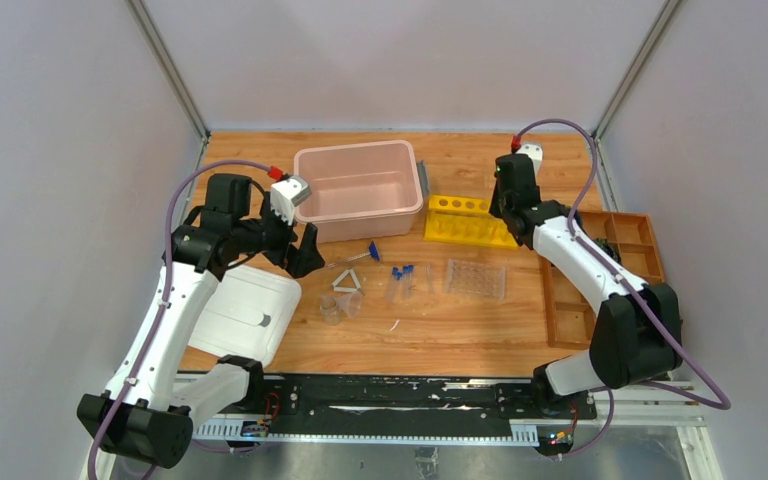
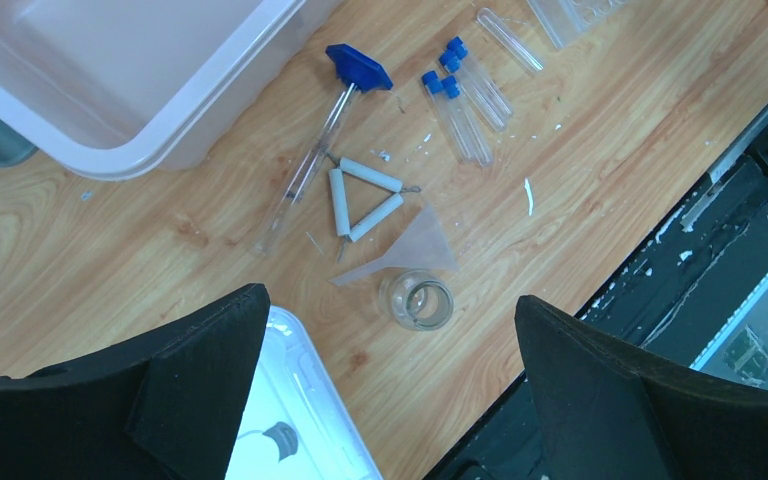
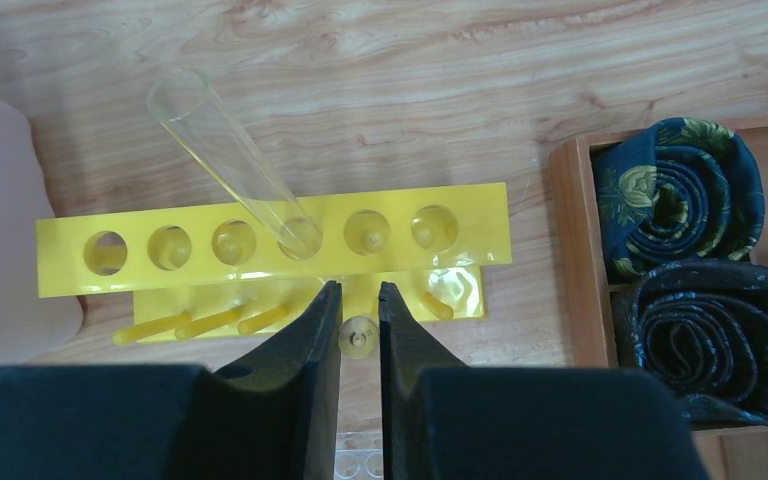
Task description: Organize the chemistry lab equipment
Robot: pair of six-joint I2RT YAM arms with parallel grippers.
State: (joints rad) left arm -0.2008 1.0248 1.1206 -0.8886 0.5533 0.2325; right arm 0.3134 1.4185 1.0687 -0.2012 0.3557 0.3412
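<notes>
- Right gripper (image 3: 360, 320): fingers narrowly apart, gripping something thin. Only its end shows in the gap.
- Just past the tips, a clear tube (image 3: 235, 160) sits in a middle hole of the yellow rack (image 3: 460, 215), leaning rather than upright, free of the fingers.
- Left gripper (image 2: 390, 325): fingers spread wide and empty, hovering over the cup (image 2: 417, 300).
- Around the cup: funnel (image 2: 415, 240) just beside it, triangle (image 2: 365, 200) just farther, rod (image 2: 310, 160) beyond that, capped tubes (image 2: 465, 95) to the right — all loose mid-table, near the bin (image 2: 160, 130).
- Step, as I judge it: racking tubes, one placed, the rest unsorted.
- Next move calls for the right arm to place what it holds without knocking the leaning tube — then a descent onto a capped tube, or the left closing on the cup.
</notes>
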